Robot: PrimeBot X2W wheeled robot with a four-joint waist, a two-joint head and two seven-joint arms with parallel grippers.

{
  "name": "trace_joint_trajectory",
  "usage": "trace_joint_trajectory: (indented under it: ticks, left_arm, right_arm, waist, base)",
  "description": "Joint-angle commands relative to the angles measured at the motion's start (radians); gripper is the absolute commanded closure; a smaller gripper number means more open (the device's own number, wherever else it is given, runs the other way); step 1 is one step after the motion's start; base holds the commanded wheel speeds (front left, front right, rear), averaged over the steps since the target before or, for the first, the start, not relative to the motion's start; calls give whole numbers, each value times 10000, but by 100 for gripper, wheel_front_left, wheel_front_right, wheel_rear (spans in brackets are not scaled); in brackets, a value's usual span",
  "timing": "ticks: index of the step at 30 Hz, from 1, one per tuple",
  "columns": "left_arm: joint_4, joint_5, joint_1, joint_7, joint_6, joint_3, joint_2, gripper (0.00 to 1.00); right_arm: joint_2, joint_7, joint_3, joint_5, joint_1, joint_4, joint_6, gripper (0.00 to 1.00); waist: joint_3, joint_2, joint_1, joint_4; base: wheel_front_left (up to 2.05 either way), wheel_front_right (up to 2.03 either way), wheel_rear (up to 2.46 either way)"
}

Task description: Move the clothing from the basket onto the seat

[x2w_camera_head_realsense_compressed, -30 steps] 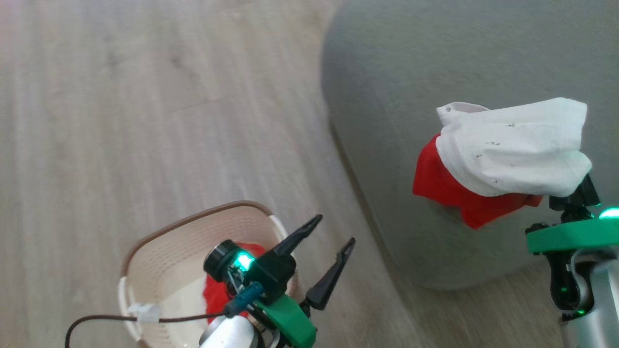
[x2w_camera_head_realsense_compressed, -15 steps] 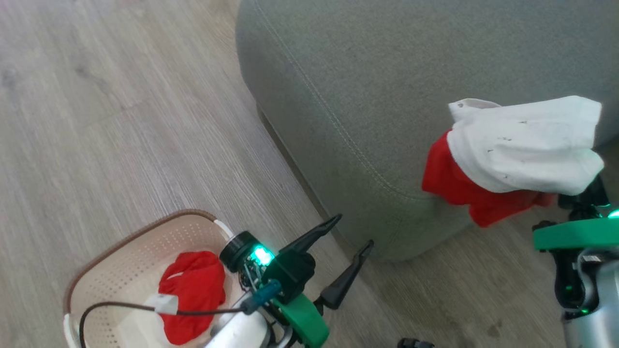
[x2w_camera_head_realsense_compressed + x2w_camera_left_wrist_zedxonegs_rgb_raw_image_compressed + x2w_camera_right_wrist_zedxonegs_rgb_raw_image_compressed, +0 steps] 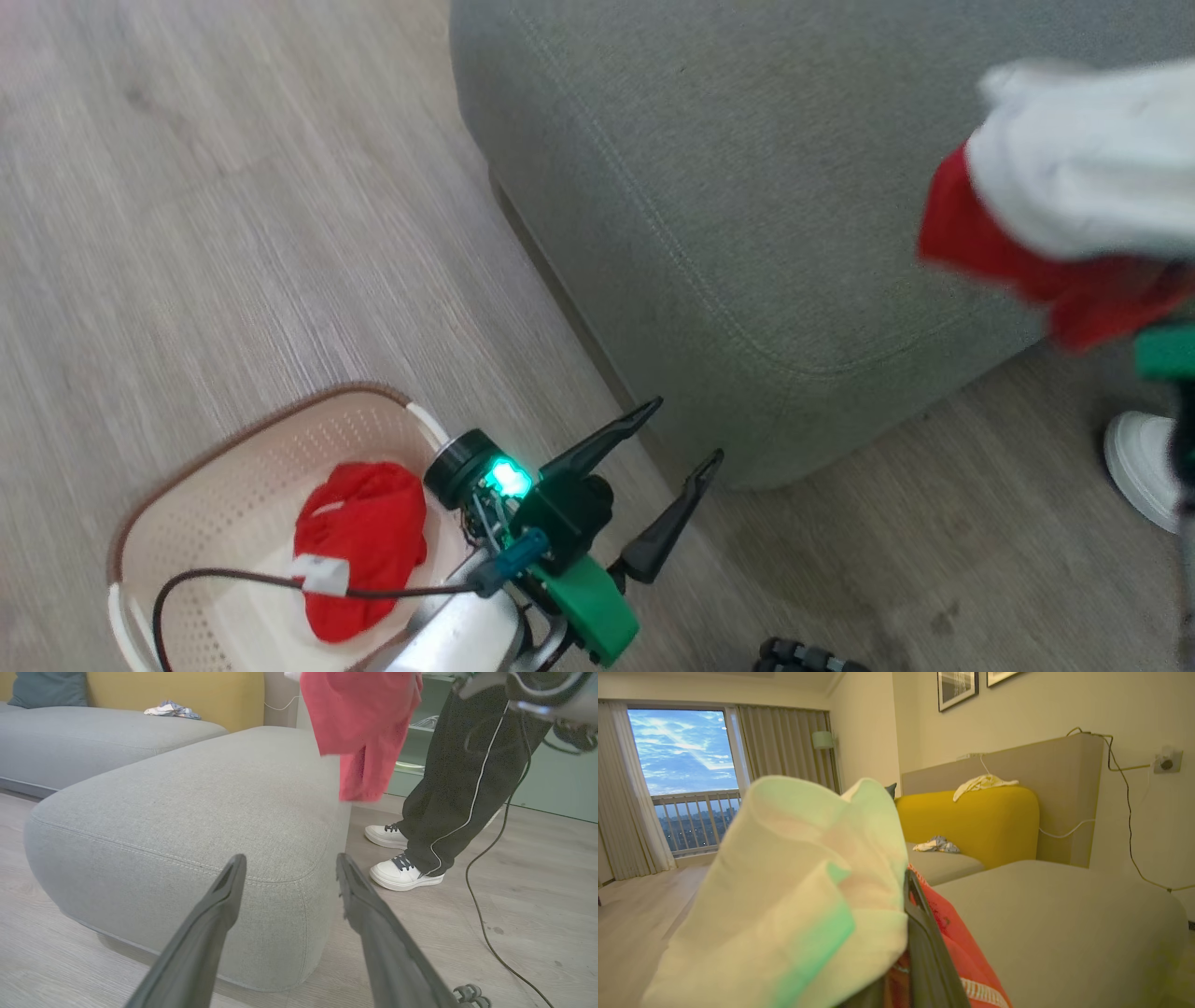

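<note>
A small cream basket (image 3: 201, 495) stands on the floor at the head view's lower left, with one red garment (image 3: 359, 537) lying inside it. My left gripper (image 3: 684, 429) is open and empty between the basket and the grey seat (image 3: 700, 187), its fingers (image 3: 219, 905) pointing at the seat's rounded corner (image 3: 187, 812). My right gripper (image 3: 903, 905) is shut on the other garment (image 3: 1074, 177), white above and red below, which hangs blurred over the seat's right edge. That cloth (image 3: 798, 896) drapes over the right gripper, and one dark finger (image 3: 924, 947) shows beside it.
A person in dark trousers (image 3: 467, 765) and white shoes (image 3: 402, 875) stands on the wood floor just right of the seat. A thin cable (image 3: 486, 858) trails across the floor there. Beyond the seat are a yellow sofa back (image 3: 971, 821) and more grey cushions (image 3: 93, 737).
The head camera has swung, shifting the whole picture. My right gripper has lifted the garment up and to the right against the seat. A white shoe has come into view. The left gripper stays open.
</note>
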Motion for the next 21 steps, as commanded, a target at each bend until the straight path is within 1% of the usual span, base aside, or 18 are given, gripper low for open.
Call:
trace_joint_trajectory:
  ticks: [1, 5, 8, 9, 12, 16, 17, 21]
  left_arm:
    - [-251, 157, -508, -53, -9, 160, -79, 0]
    - [-198, 327, -863, -53, -9, -47, 55, 0]
    - [-96, 416, -1265, -53, -9, -432, 225, 0]
    - [-96, 416, -1265, -53, -9, -432, 225, 0]
    - [-56, 441, -1673, -53, -9, -615, 324, 0]
    - [9, 491, -2203, -53, -9, -808, 490, 0]
    - [45, 505, -2405, -53, -9, -891, 545, 0]
    - [77, 562, -2748, -53, -9, -986, 617, 0]
  right_arm:
    - [-571, -65, 50, 122, -845, -459, -2, 100]
    - [-1172, -65, -119, 452, -2036, -350, -2, 100]
    - [-1687, -65, -367, 888, -2895, -33, -2, 100]
    - [-1687, -65, -367, 888, -2895, -33, -2, 100]
    - [-2249, -65, -595, 1400, -3836, 505, -2, 100]
    - [-2825, -65, -710, 1926, -5046, 1317, -2, 100]
    - [-3145, -65, -683, 2074, -5577, 1811, -2, 100]
    - [-3622, -65, -666, 2161, -6450, 2925, -2, 100]
  waist:
    - [387, -1, 0, 190]
    - [1069, -1, 0, 427]
    - [1755, -1, 0, 787]
    - [1755, -1, 0, 787]
    - [2463, -1, 0, 1083]
    - [3296, -1, 0, 1445]
    - [3657, -1, 0, 1620]
    - [4260, -1, 0, 1952]
  base:
    - [0, 0, 0]
    - [0, 0, 0]
    - [0, 0, 0]
    - [0, 0, 0]
    - [0, 0, 0]
    - [0, 0, 0]
    - [0, 0, 0]
    - [0, 0, 0]
